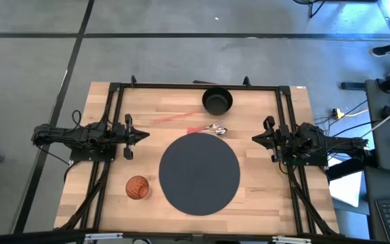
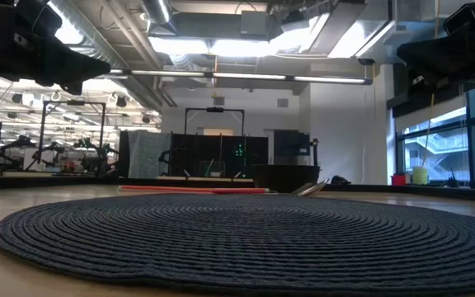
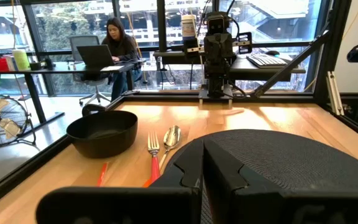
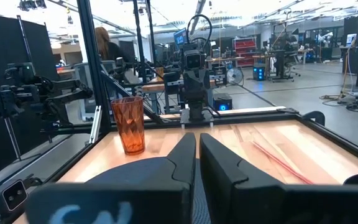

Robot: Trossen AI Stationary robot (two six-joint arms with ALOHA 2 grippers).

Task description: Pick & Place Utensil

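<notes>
A fork with a red handle [image 1: 205, 128] [image 3: 153, 149] and a silver spoon [image 1: 219, 129] [image 3: 171, 137] lie side by side on the wooden table, just beyond the far rim of a round dark woven placemat [image 1: 198, 173] [image 3: 284, 163] [image 2: 237, 235]. My left gripper [image 1: 145, 135] [image 3: 202, 169] hovers shut at the table's left side, pointing toward the middle. My right gripper [image 1: 254, 139] [image 4: 197, 155] hovers shut at the right side, facing it. Neither touches anything.
A black bowl [image 1: 217, 102] [image 3: 102, 132] [image 2: 285, 176] stands near the far edge. Thin red sticks [image 1: 179, 116] [image 4: 279, 159] lie left of the bowl. An orange cup [image 1: 137, 188] [image 4: 129, 124] stands left of the placemat. A person [image 3: 118, 40] sits at a desk beyond the table.
</notes>
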